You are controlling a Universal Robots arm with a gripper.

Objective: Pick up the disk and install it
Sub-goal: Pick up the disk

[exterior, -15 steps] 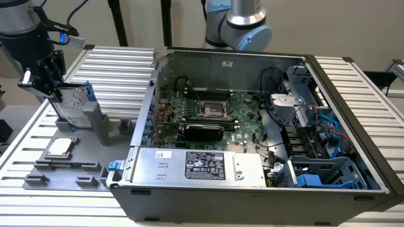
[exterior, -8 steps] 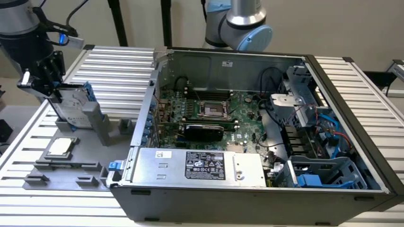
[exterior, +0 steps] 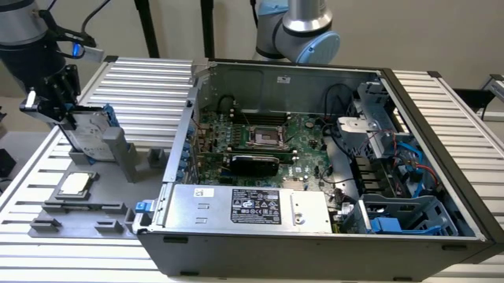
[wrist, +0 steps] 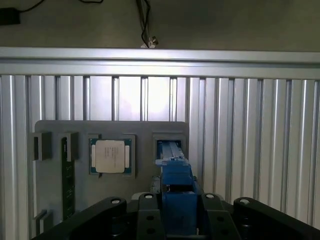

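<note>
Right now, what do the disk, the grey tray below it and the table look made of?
The disk looks like bare silver-grey metal with a dull sheen and a white label on it; its blue edge frame looks like moulded plastic. The grey tray is matte and even, probably plastic, can't confirm. The table has ribbed slats with bright glare, likely aluminium profile.

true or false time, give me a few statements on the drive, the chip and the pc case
1. The flat silver-grey metal hard drive with a blue plastic carrier frame stands upright in a grey stand, outside the case. True.
2. The dark grey metal computer case is closed. False: it is open, and the green motherboard shows.
3. The small square silver chip lies inside the case. False: it lies on the grey fixture plate beside the case.
4. The gripper grips the hard drive at its top edge. True.
</note>
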